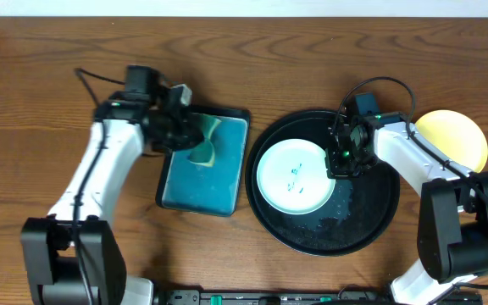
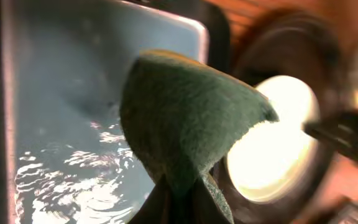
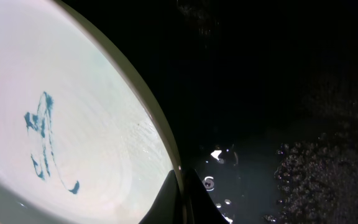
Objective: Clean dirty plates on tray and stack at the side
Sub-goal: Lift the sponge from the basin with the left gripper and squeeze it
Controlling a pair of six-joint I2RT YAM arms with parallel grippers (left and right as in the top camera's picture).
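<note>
Left hand clamped on sponge, over teal water tray just left of black tray. Inked mint plate lies inside black tray. Right hand pinches its right rim. Risk: the thin wet rim slips when scrubbed, or the sponge drips on desk. Yellow plate sits right of black tray.

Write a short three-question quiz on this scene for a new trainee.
1. True or false: the yellow plate lies on the black tray.
2. What does the left gripper hold? A) a green sponge B) a cup C) nothing
3. Fill in: the pale plate on the black tray bears ____ ink marks.
Key: 1 false; 2 A; 3 blue.
</note>
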